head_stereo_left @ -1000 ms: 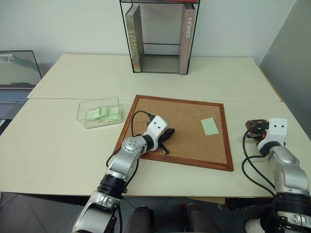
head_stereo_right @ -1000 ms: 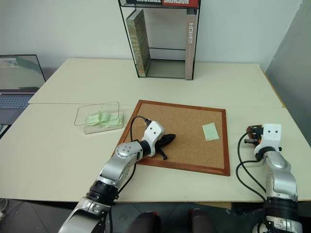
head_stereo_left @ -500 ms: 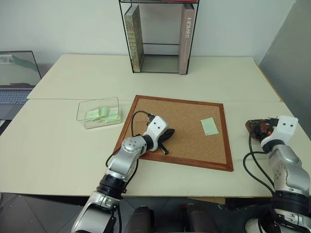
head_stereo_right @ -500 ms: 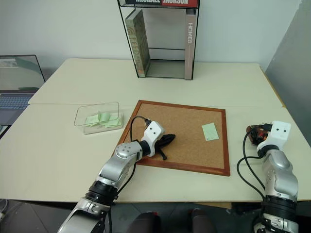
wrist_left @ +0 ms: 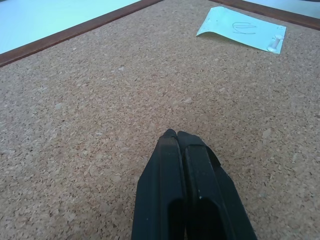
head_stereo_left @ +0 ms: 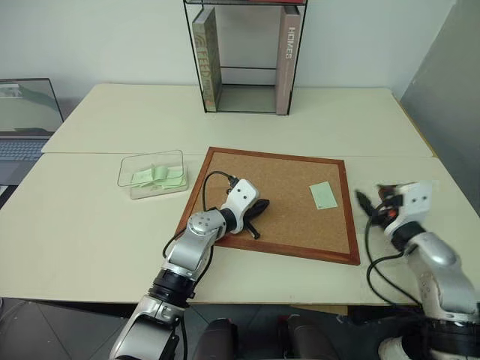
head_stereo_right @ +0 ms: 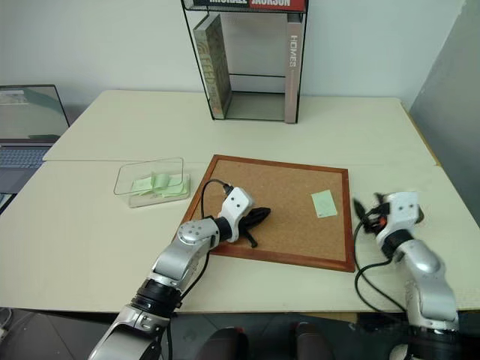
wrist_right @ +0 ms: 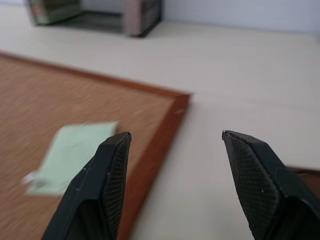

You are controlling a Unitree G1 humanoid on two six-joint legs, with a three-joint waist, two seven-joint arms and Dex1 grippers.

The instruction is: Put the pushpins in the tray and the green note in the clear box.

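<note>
While right gripper (wrist_right: 172, 145) gapes empty near green note (head_stereo_left: 323, 195), pinned corner risks tearing; left gripper (wrist_left: 177, 137) clenched.

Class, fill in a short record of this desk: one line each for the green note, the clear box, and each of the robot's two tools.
green note: lies flat on the corkboard, near its right edge
clear box: on the table, left of the corkboard, holding pale green slips
left tool: shut, over the corkboard
right tool: open, empty, beside the corkboard's right edge
</note>
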